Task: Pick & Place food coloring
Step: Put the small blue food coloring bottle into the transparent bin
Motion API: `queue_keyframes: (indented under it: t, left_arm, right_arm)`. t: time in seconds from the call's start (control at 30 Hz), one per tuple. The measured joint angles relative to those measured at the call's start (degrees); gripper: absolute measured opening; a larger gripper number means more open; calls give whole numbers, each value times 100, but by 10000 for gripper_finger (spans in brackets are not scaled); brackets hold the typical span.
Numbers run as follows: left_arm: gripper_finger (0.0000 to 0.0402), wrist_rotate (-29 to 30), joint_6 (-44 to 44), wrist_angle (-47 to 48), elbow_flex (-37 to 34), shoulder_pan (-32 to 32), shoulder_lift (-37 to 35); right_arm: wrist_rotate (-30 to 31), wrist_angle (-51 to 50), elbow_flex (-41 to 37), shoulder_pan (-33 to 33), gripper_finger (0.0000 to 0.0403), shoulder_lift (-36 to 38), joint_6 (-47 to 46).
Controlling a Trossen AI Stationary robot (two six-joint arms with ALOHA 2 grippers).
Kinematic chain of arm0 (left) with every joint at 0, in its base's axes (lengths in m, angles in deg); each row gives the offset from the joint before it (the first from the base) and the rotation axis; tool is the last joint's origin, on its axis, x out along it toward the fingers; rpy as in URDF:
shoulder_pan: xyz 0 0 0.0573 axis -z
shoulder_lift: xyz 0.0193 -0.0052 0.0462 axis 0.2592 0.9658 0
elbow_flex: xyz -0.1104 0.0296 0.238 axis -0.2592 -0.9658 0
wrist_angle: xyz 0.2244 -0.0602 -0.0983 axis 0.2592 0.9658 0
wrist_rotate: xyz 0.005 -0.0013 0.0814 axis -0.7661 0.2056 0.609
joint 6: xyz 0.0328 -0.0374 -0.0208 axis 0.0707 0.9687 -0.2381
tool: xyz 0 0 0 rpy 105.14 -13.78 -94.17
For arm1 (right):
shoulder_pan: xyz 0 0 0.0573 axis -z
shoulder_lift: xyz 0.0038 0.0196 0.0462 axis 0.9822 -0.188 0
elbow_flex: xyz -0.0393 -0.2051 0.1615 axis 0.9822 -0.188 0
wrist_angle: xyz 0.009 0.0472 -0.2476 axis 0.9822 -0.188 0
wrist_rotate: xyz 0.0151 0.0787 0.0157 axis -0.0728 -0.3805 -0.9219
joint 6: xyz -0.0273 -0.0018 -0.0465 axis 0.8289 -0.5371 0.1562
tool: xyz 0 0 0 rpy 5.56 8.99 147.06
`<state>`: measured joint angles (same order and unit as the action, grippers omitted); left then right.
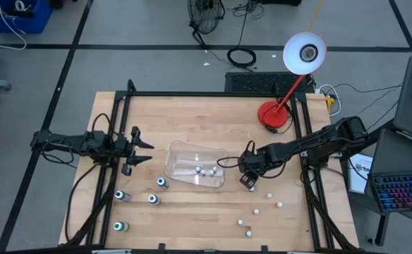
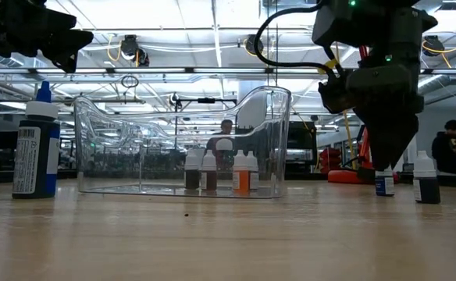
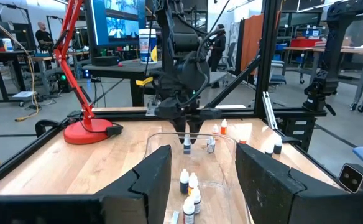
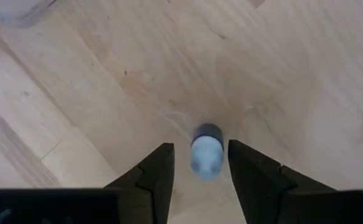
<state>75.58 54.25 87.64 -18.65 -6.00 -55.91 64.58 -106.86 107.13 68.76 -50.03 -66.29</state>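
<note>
The right gripper (image 1: 249, 180) is pointing down at the tabletop (image 1: 192, 120) just beside the right end of the clear tray (image 1: 183, 152). Its jaws are standing spread around a small blue-capped bottle (image 4: 206, 150) without touching it; the bottle is standing upright between the fingers (image 4: 157, 175) on the wood. Several food coloring bottles (image 2: 242, 172) are standing inside the tray. Other small bottles (image 1: 259, 210) are sitting scattered on the tabletop near the right front corner, and larger bottles (image 1: 154, 200) are standing in front of the tray on the left side. The left gripper (image 1: 141, 151) is hanging above the tabletop just left of the tray, its jaws spread and holding nothing. A red desk lamp (image 1: 275, 115) is standing at the far right.
</note>
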Motion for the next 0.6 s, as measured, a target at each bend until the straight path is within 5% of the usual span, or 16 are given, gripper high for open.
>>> queue_keyframes:
  t: [0.6]
  left_arm:
    - [182, 0, 0, 2, 0, -1, -2]
  right_arm:
    - [2, 297, -196, 34, 115, 0, 182]
